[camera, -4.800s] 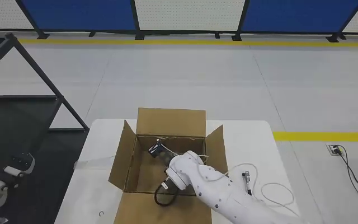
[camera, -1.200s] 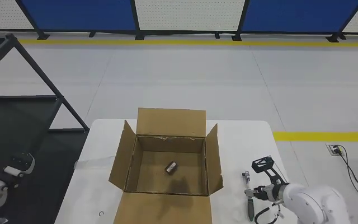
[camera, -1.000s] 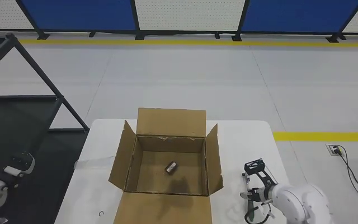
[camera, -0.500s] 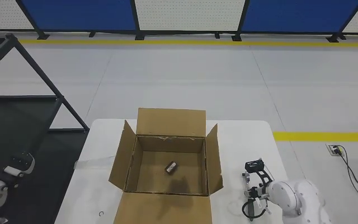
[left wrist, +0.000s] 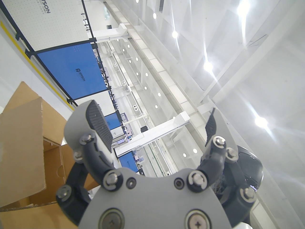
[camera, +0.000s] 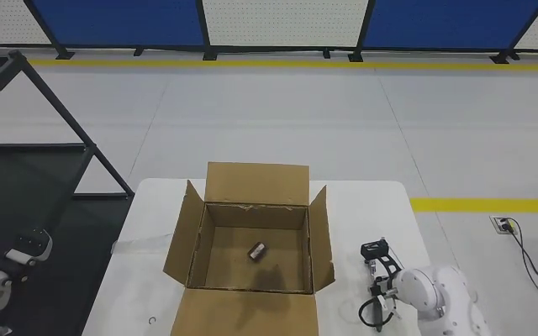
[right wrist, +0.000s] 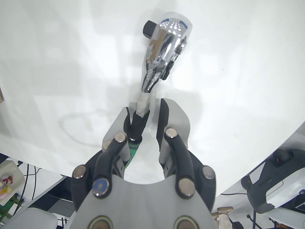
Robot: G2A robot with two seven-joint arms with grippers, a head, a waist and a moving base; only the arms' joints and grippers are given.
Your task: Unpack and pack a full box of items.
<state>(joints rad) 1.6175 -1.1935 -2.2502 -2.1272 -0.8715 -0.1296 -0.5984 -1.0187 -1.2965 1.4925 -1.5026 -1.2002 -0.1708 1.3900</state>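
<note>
An open cardboard box (camera: 252, 181) stands in the middle of the white table (camera: 147, 260), with a small dark cylinder (camera: 257, 250) lying on its floor. To the right of the box my right arm (camera: 420, 294) is low over the table. Its gripper (right wrist: 145, 117) is open around the black handle of a chrome ratchet wrench (right wrist: 164, 44) that lies on the tabletop; the handle rests against one finger (right wrist: 127, 120) with a gap to the other. My left gripper (left wrist: 155, 125) is open and empty, pointing up at the ceiling beside a box flap (left wrist: 21, 144).
A faint loop-shaped shadow lies on the table beside the wrench. The right table edge runs close behind my right gripper. The box flaps stand out on all sides, and a dark metal frame (camera: 67, 126) stands left of the table.
The right arm, reaching into the box 4.8 s ago, is now outside it on the table's right side. Over the last second it shifted a little left, toward the box.
</note>
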